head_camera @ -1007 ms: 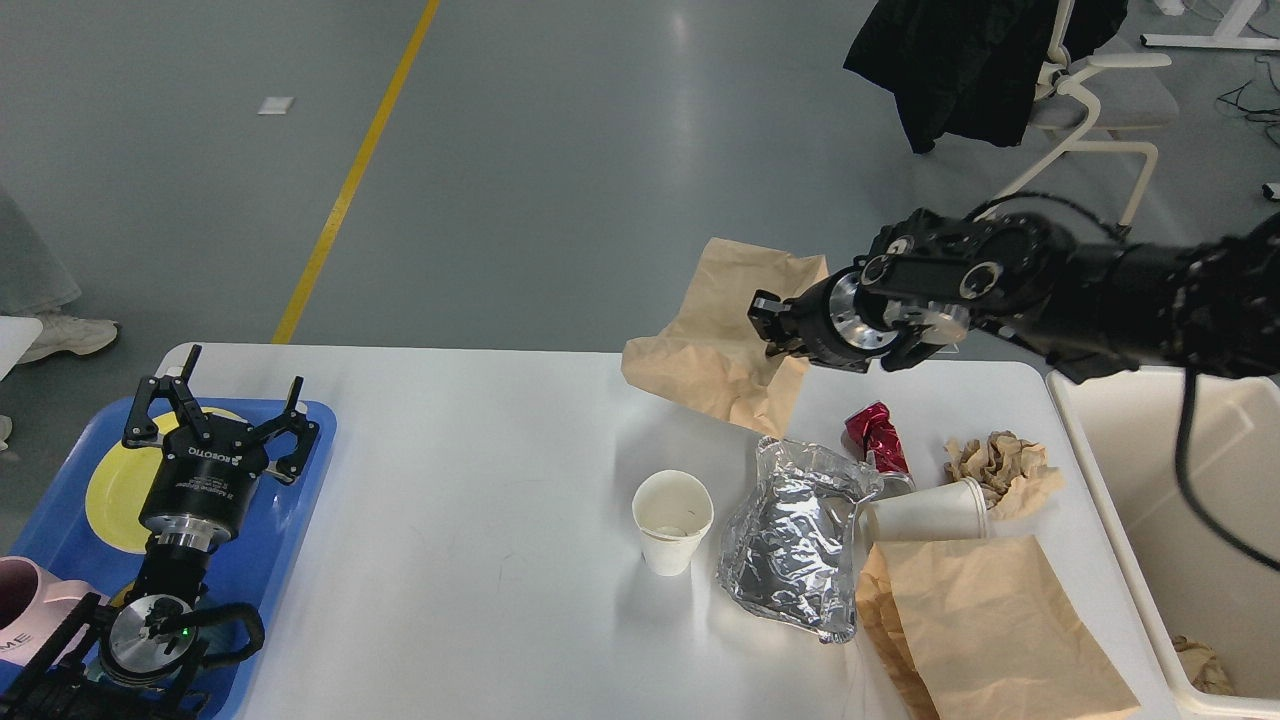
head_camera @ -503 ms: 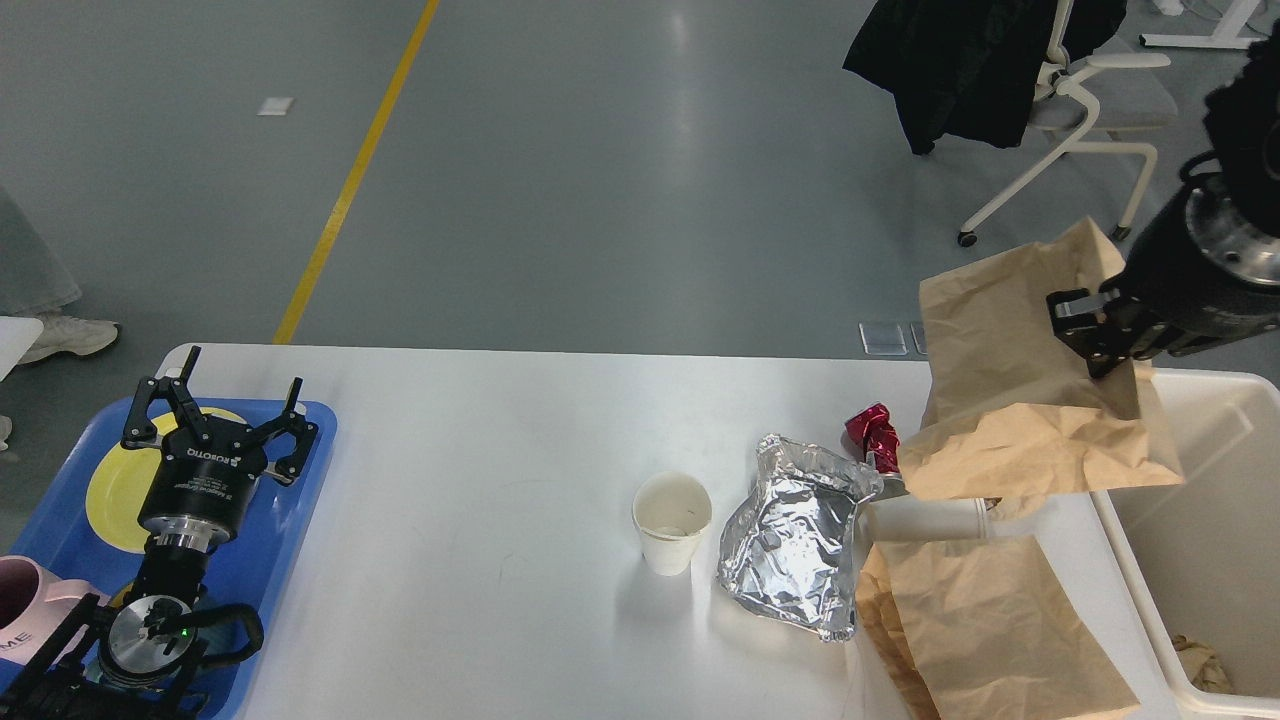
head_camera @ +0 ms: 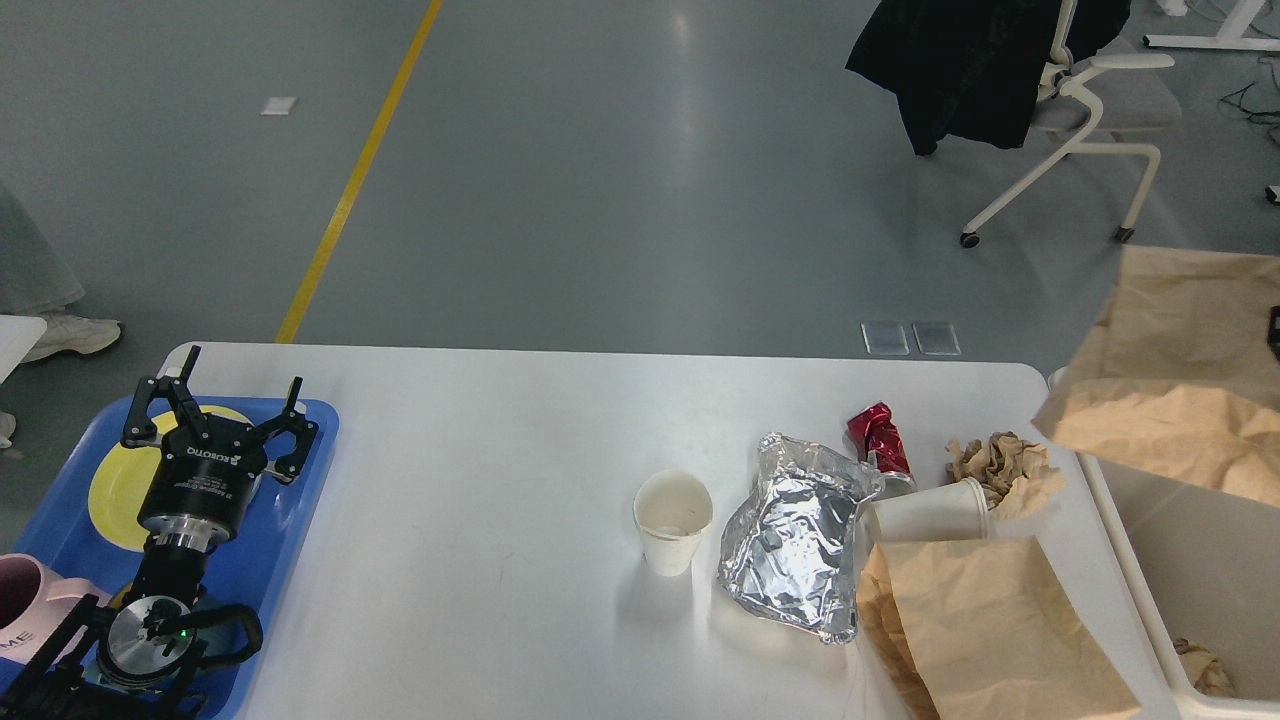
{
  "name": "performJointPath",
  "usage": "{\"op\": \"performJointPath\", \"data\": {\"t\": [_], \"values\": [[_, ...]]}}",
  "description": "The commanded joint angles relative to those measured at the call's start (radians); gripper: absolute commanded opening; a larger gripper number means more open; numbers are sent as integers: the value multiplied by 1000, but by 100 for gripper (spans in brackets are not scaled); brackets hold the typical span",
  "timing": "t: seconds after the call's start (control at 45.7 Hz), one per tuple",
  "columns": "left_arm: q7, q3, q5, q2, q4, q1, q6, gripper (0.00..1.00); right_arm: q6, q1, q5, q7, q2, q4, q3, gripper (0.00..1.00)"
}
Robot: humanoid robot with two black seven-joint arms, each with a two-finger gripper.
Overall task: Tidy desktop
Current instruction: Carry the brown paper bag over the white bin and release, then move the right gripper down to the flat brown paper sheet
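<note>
The white desktop [head_camera: 480, 450] holds an upright paper cup [head_camera: 672, 520], crumpled foil [head_camera: 795, 545], a red wrapper [head_camera: 877, 435], a paper cup on its side [head_camera: 925, 512], a crumpled paper ball [head_camera: 1005, 470] and a flat brown bag [head_camera: 985, 630]. A second brown paper bag [head_camera: 1170, 390] hangs in the air at the right edge, over the cream bin [head_camera: 1130, 580]. Only a dark sliver of my right gripper [head_camera: 1275, 335] shows, against that bag. My left gripper [head_camera: 222, 405] is open and empty over the blue tray [head_camera: 310, 440].
The tray at the left holds a yellow plate [head_camera: 115, 480] and a pink mug [head_camera: 30, 600]. Crumpled paper [head_camera: 1200, 665] lies in the bin. A chair with a black jacket [head_camera: 960, 60] stands behind the desk. A person's shoe [head_camera: 65, 335] is at far left.
My right arm has swung right with the brown paper bag, from above the desk's far middle to over the bin, and has nearly left the view. The left arm has not moved.
</note>
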Motion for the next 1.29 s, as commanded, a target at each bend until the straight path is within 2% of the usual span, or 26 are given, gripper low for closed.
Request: {"op": "performJointPath", "data": {"t": [0.0,0.131,0.175,0.197,0.306,0.482,0.635,0.788,0.897,1.138,1.16,1.27], "values": [[0,0,0,0,-1,0,0,96,-15,-273,-8,1,-108,-251,103,0],[0,0,0,0,0,0,0,96,-60,-549,-2,1,-151,-411,291,0],[0,0,0,0,0,0,1,96,-98,-650,-1,0,-149,-461,356,0],[0,0,0,0,0,0,0,96,-148,-772,1,0,-148,-519,430,0],[0,0,0,0,0,0,0,96,-244,-1020,1,1,-119,-664,572,0],[0,0,0,0,0,-1,1,96,-282,-1373,2,0,32,-977,761,0],[0,0,0,0,0,-1,0,96,-310,-1612,5,-2,167,-1228,882,0],[0,0,0,0,0,0,0,96,-367,-1725,5,-10,265,-1338,927,0],[0,0,0,0,0,0,0,96,-397,-1729,8,-13,267,-1339,937,0],[0,0,-2,0,0,-2,0,96,-396,-1729,10,-34,268,-1335,937,0],[0,0,0,0,0,-2,0,96,-397,-1729,10,-33,268,-1335,936,7],[0,0,0,0,0,-2,0,96,-416,-1726,10,-28,285,-1338,936,87]]}}
